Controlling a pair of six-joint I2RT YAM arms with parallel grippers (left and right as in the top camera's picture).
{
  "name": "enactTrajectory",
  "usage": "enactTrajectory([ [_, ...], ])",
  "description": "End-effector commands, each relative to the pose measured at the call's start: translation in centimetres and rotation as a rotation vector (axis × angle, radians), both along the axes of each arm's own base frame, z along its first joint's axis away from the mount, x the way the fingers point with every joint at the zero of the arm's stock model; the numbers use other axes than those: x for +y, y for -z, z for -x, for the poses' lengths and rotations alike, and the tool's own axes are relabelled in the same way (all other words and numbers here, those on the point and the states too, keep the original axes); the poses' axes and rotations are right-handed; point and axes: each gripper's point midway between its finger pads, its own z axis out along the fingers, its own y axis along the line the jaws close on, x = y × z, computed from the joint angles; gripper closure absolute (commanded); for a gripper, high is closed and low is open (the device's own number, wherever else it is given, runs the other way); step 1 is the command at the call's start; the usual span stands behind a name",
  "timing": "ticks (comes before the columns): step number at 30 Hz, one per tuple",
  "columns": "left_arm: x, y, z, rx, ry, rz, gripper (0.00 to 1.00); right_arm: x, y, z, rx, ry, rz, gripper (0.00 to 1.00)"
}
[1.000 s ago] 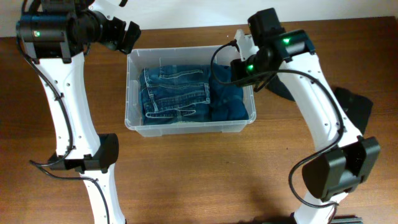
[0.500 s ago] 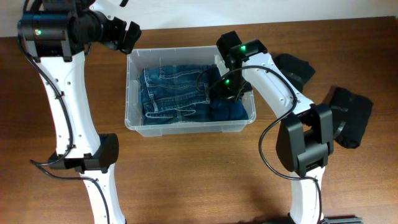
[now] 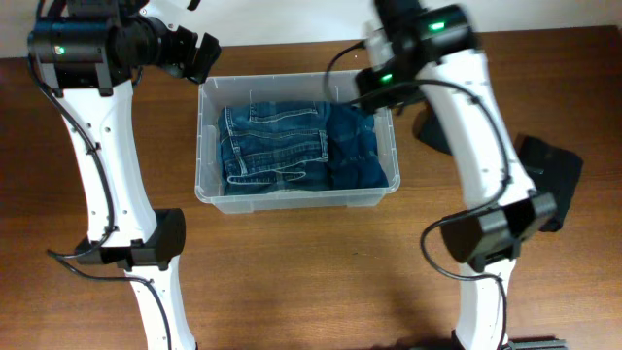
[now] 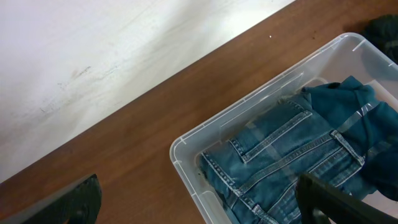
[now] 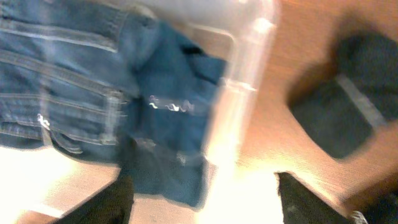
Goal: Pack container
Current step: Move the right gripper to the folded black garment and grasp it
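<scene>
The container (image 3: pixel 206 185) is a clear plastic bin in the middle of the table. Folded blue jeans (image 3: pixel 274 146) lie in it, with a dark teal garment (image 3: pixel 355 148) beside them on the right. My left gripper (image 3: pixel 202 56) hangs open above the bin's back left corner (image 4: pixel 180 149), and nothing is between its fingers (image 4: pixel 74 199). My right gripper (image 3: pixel 362 89) hovers open and empty over the back right part of the bin. In the blurred right wrist view it (image 5: pixel 208 205) is above the teal garment (image 5: pixel 174 118) and the bin wall (image 5: pixel 242 112).
Two dark garments lie on the wood table to the right of the bin, one close by (image 3: pixel 437 126) and one further right (image 3: pixel 549 175). A white wall (image 4: pixel 93 50) runs along the table's back edge.
My right gripper dipped into the right side of the bin, then rose toward the back right corner and opened. The left arm has not moved.
</scene>
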Motion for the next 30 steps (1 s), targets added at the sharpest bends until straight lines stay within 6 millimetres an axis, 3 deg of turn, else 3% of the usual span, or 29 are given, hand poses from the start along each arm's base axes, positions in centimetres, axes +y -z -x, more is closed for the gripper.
enactTrajectory([
  [1,-0.1,-0.1,0.2,0.005,-0.001,0.019,0.01,-8.0,-1.4,0.0,0.008,0.173,0.012,0.28],
  [5,0.0,-0.1,0.1,0.004,-0.004,0.015,0.01,-18.0,0.2,1.2,0.088,0.405,0.001,0.24],
  [8,0.0,-0.1,0.1,0.004,-0.006,0.013,0.01,-23.9,2.0,3.3,0.158,0.548,-0.007,0.23],
  [12,0.0,-0.1,0.1,0.004,-0.006,0.013,0.01,-29.3,5.3,6.9,0.281,0.699,-0.034,0.21],
  [14,0.0,-0.1,0.1,0.004,-0.006,0.013,0.01,-30.7,6.7,8.2,0.326,0.743,-0.047,0.21],
  [16,0.0,-0.1,0.1,0.004,-0.006,0.013,0.01,-32.5,9.5,10.0,0.383,0.801,-0.085,0.19],
  [19,0.0,-0.1,0.1,0.004,-0.006,0.013,0.01,-32.6,12.1,10.0,0.353,0.757,-0.257,0.18],
  [22,0.0,-0.1,0.1,0.004,-0.006,0.013,0.0,-33.6,13.7,10.4,0.304,0.764,-0.378,0.18],
  [30,0.0,-0.2,0.1,0.001,-0.006,0.013,0.01,-38.2,16.9,12.9,0.204,0.848,-0.434,0.15],
])
